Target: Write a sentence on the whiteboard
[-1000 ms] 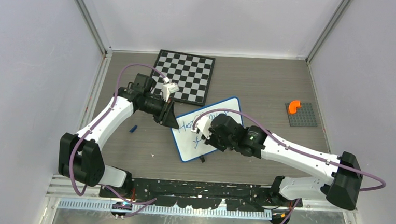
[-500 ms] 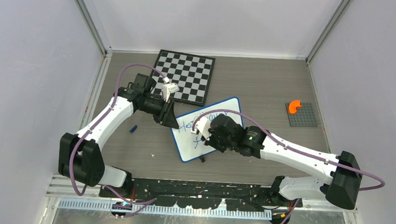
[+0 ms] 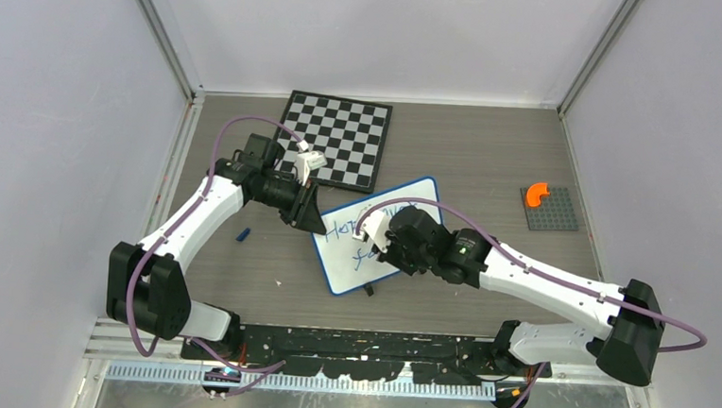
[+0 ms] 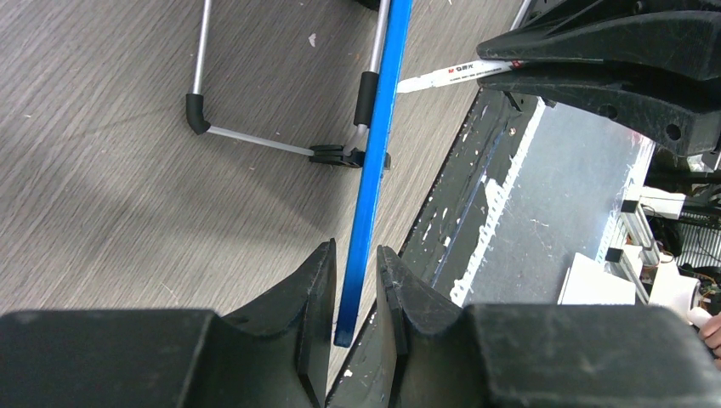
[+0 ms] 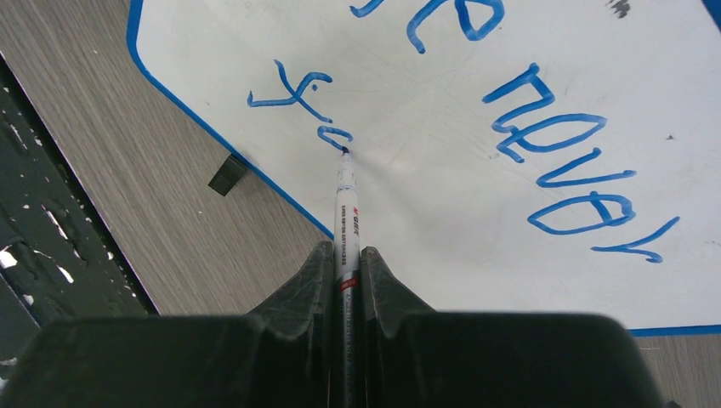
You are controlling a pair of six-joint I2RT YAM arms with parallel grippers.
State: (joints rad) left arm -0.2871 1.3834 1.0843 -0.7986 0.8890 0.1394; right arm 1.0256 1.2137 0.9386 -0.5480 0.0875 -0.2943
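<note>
The whiteboard (image 3: 346, 269), white with a blue rim, stands tilted on the table's middle. On it is the sentence (image 3: 360, 229) in blue marker: "Hope never" on the first line and "f" plus a part-formed letter (image 5: 293, 93) on the second. My left gripper (image 3: 311, 218) is part open around the whiteboard's blue rim (image 4: 367, 187) at its left corner. My right gripper (image 3: 374, 246) is shut on a white marker (image 5: 347, 217), whose tip touches the board just after the "f". The marker also shows in the left wrist view (image 4: 451, 75).
A checkered chessboard (image 3: 338, 138) lies behind the whiteboard. A grey baseplate (image 3: 552, 214) with an orange piece (image 3: 535, 194) is at the right. A small blue cap (image 3: 242, 234) lies left of the board. The board's wire stand (image 4: 255, 140) rests on the table.
My right gripper has shifted a little to the right along the second line, adding a blue stroke after the "f". The left arm and the board have not moved.
</note>
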